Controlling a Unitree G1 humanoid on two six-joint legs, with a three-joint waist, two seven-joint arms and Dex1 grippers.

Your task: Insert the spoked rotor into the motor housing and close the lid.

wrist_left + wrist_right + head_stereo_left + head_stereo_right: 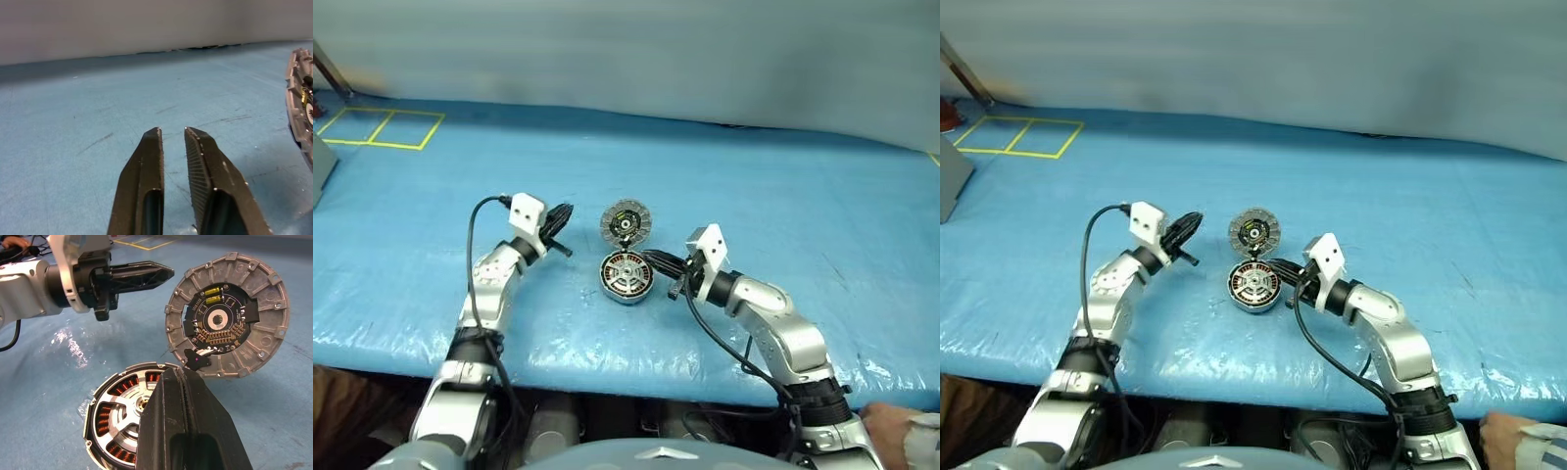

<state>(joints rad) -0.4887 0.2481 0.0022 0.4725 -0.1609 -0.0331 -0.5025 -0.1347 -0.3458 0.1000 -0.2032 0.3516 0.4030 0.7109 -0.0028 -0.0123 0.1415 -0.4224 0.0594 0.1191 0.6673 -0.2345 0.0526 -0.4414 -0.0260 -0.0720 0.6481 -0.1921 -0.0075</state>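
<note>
The motor housing (607,284) lies flat on the blue sheet between my arms. The spoked rotor (117,404) sits inside it, with copper windings showing between its silver spokes. The lid (264,340) stands upright, joined at the housing's far edge, its grey segmented face and dark centre turned toward me. My right gripper (172,373) is shut, with its tip over the housing's rim beside the hinge. Left of the lid, my left gripper (168,270) is closing on nothing, almost shut; it points level toward the lid, apart from it.
The blue sheet (803,215) covers the whole table. Yellow tape squares (377,127) mark its far left, and a grey object (318,166) sits at the left edge. A person's hand (901,431) shows below the table's front edge on the right.
</note>
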